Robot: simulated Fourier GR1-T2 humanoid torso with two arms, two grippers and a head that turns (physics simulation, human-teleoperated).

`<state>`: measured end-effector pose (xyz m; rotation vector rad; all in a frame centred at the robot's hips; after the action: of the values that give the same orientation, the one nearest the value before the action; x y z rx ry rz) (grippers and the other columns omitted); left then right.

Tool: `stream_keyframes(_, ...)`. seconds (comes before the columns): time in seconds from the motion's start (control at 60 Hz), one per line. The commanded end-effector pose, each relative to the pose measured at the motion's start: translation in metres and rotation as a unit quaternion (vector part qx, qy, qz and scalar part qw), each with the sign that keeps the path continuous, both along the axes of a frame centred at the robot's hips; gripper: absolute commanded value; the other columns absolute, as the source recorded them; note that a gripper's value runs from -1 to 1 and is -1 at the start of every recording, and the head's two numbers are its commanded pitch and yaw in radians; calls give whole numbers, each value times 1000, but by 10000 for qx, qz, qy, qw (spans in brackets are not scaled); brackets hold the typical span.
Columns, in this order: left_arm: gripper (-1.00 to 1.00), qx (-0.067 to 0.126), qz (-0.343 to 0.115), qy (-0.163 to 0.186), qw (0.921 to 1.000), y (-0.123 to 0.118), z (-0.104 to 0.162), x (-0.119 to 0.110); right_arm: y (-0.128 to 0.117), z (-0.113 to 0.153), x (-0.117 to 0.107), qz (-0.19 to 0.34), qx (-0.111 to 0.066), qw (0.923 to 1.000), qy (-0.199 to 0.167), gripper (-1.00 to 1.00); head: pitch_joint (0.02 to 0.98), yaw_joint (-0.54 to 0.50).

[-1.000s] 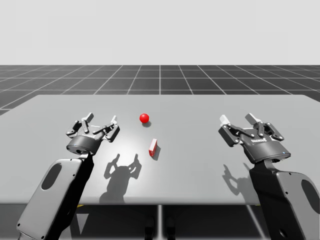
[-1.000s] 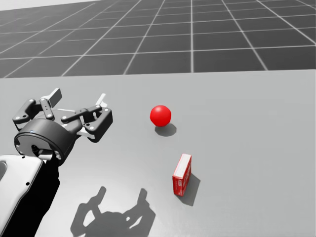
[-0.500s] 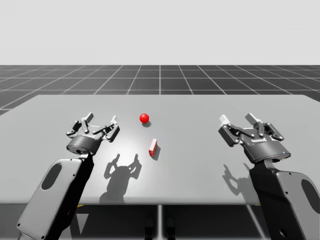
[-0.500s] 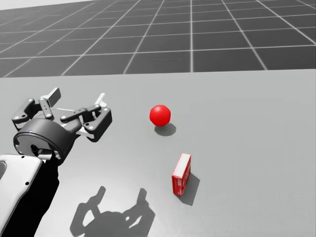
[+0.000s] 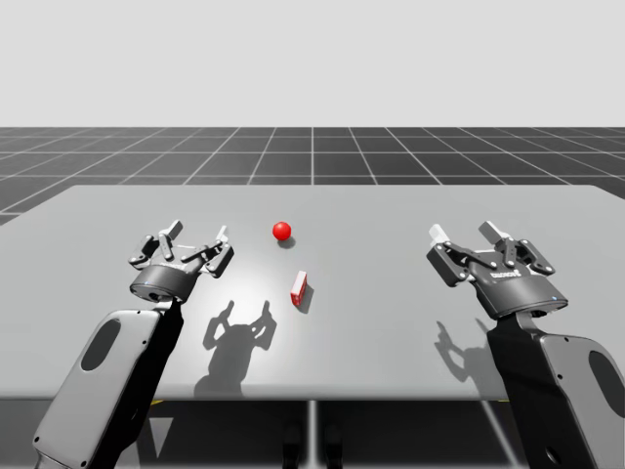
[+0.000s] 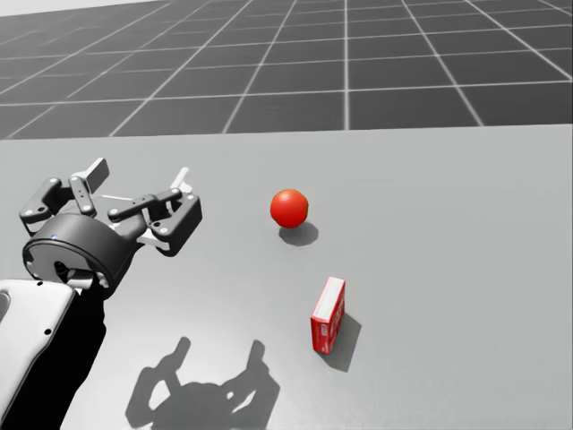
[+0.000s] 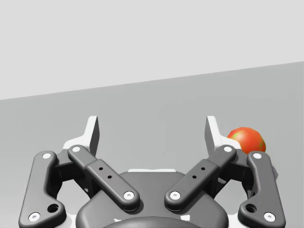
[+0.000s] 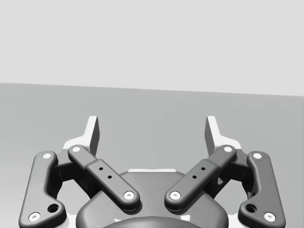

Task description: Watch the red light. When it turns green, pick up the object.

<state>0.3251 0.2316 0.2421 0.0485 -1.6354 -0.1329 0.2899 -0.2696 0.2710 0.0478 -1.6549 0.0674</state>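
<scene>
Red box [image 6: 328, 314] stands on edge, top edge pointing away from me.

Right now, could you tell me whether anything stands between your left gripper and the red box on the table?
Nothing visible does. Bare table lies between my left gripper, which is open, and the red box. The red ball light sits farther back, off that line, apart from both.

Grey table [image 5: 391, 210], dark gridded floor [image 5: 312, 151] beyond, pale blank backdrop [image 5: 312, 59]
</scene>
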Motion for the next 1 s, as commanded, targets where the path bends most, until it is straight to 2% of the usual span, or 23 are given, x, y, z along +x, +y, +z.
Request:
stream_keyframes(0.017,-1000,-1,1,3,10000,0,0,0,0,0,0,0,0,10000,0,-1000,634,141)
stream_keyframes(0.35,-1000,-2,-5,9,10000,0,0,0,-1,1,0,-6,0,10000,-13,-1000,654,125)
stream_keyframes(0.567,-1000,-1,-13,12,10000,0,0,0,-1,1,0,-3,-2,10000,-1,-1000,738,60)
stream_keyframes(0.85,-1000,11,-38,17,10000,-1,1,0,-1,-1,2,4,-13,10000,29,-1000,823,34)
stream_keyframes(1.0,-1000,-171,-198,150,9995,-4,3,-1,-1,-1,2,8,-4,10000,28,-1000,822,40)
